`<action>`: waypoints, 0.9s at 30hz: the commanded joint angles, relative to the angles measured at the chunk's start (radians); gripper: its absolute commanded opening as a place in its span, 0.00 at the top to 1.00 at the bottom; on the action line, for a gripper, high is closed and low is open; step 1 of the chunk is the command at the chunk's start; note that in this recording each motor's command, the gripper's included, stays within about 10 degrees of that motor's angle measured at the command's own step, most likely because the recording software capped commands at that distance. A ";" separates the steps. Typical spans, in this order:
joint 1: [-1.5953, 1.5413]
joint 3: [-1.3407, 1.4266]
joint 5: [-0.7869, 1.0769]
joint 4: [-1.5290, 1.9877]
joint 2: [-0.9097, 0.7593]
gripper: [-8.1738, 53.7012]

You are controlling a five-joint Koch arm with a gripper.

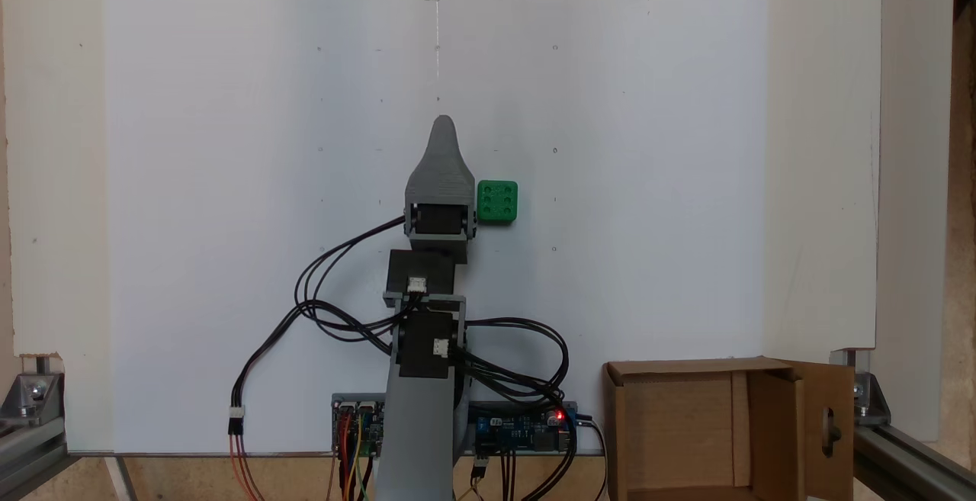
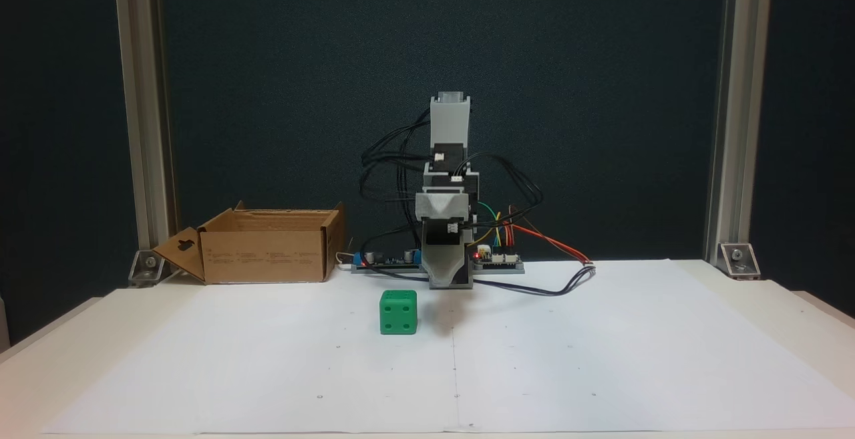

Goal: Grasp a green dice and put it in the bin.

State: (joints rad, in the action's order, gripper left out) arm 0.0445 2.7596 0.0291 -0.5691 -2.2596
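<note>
The green dice [image 1: 497, 201] lies on the white sheet, its six-pip face up in a fixed view. Another fixed view has the green dice [image 2: 399, 313] with a four-pip face toward the camera. My grey gripper [image 1: 444, 126] points along the sheet, and the dice sits just to the right of its base, apart from it. Seen head-on, the gripper [image 2: 451, 282] hangs a little above the sheet, right of the dice. Its jaws lie one behind the other, so any gap between them is hidden. The bin [image 1: 614, 425] stands open at the lower right; it is the cardboard bin [image 2: 267, 252] at the back left.
Circuit boards [image 1: 518, 428] and loops of black cable [image 1: 320, 310] lie around the arm's base. Aluminium frame posts [image 2: 140, 111] stand at the table's back corners. The white sheet [image 1: 648, 142] spreads wide on both sides of the arm.
</note>
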 commanded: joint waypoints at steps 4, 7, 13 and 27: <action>0.003 -0.213 -0.021 0.359 -0.107 0.16; 0.006 -0.341 -0.021 0.560 -0.107 0.16; 0.006 -0.552 -0.028 0.946 -0.104 0.17; 0.124 -0.819 -0.005 1.778 0.032 0.17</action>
State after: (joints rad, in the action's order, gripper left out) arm 0.1565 2.0110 0.0291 1.1198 -2.2350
